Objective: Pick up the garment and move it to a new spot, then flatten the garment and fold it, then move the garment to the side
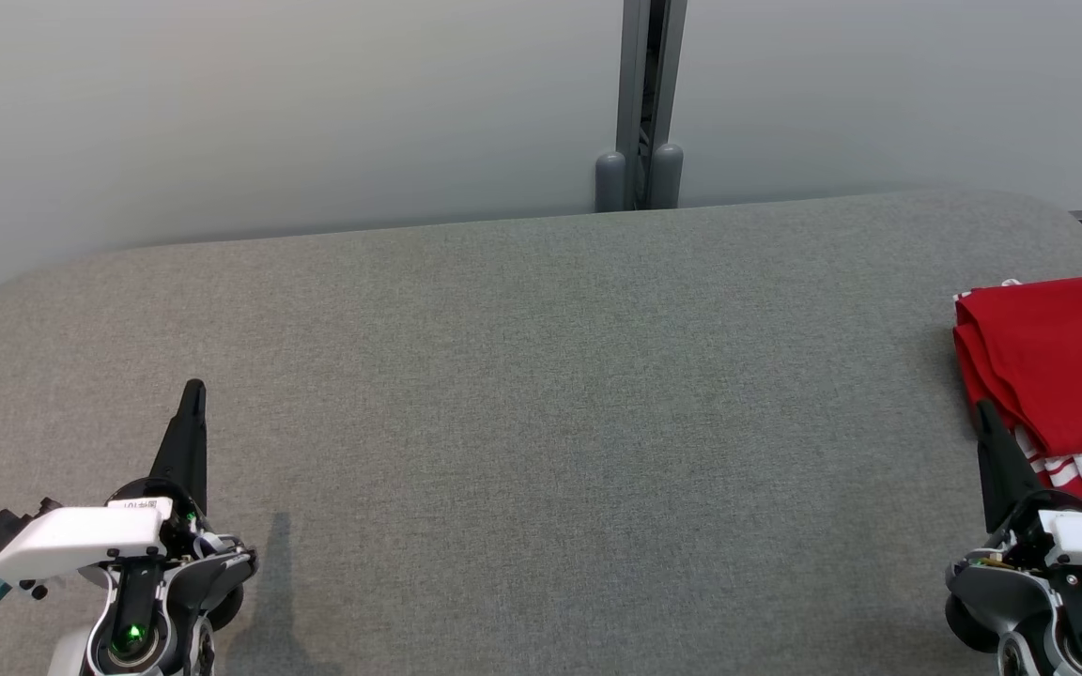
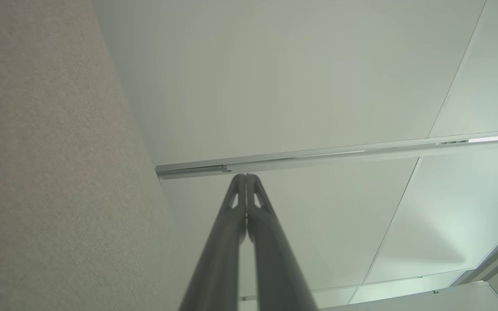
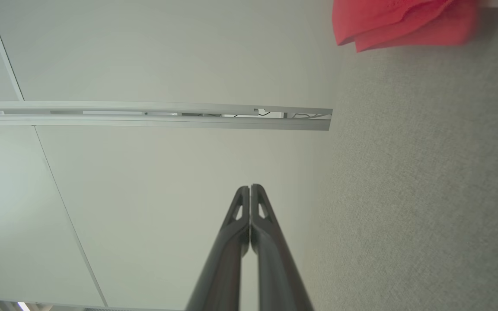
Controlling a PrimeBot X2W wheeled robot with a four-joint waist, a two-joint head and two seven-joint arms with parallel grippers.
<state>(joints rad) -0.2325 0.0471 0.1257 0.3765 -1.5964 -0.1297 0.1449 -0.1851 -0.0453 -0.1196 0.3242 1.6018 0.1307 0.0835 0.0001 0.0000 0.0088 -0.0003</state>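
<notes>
Red and folded, the garment point(image 1: 1058, 366) lay at the right edge of the counter point(image 1: 541, 422), just beside the right tool point(image 1: 984, 413). Both it and the left tool point(image 1: 193, 387) were pinched shut, empty. A sweep of the right tip could snag the hem and undo the fold.

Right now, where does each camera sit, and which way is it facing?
Head view: on the head, facing forward and down onto the grey table; left gripper lower left, right gripper lower right, jaws shut.
Left wrist view: on the left wrist, facing along its shut jaws toward the white wall.
Right wrist view: on the right wrist, likewise toward that wall.
Shared: head and right wrist views both show the folded red garment.
</notes>
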